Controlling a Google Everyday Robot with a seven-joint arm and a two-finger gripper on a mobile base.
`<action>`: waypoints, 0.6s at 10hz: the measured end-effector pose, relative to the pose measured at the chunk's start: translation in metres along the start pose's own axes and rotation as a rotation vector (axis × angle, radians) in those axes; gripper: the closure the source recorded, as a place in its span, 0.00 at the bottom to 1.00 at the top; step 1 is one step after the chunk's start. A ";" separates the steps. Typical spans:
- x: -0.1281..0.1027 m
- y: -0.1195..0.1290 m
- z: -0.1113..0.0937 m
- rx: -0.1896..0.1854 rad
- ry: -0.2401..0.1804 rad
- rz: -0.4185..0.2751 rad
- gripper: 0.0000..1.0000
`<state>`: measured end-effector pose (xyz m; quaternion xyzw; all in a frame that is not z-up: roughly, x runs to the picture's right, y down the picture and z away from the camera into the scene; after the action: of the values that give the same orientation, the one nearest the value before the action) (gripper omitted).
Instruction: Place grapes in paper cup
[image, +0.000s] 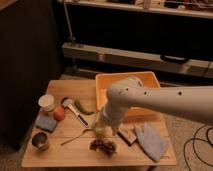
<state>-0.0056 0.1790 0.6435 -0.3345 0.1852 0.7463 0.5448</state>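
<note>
The grapes (102, 145), a small dark bunch, lie on the wooden table (65, 155) near its front edge. The white paper cup (46, 102) stands upright at the table's left side, far from the grapes. My white arm reaches in from the right and bends down over the table's middle. The gripper (107, 128) hangs at its end just above and behind the grapes, next to a translucent green cup (99, 131). It holds nothing that I can see.
An orange fruit (59, 113) and a blue sponge (46, 123) lie by the paper cup. A dark metal cup (40, 140) stands front left. A white-handled utensil (75, 110), a green vegetable (84, 106), a yellow bin (125, 82), a blue cloth (150, 141) and a small brown block (127, 134) are there too.
</note>
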 end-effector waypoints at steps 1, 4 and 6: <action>0.005 -0.015 0.003 -0.001 -0.005 0.006 0.35; 0.015 -0.043 0.024 -0.029 -0.032 -0.022 0.35; 0.016 -0.045 0.035 -0.021 -0.044 -0.042 0.35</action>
<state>0.0229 0.2279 0.6611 -0.3276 0.1585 0.7439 0.5606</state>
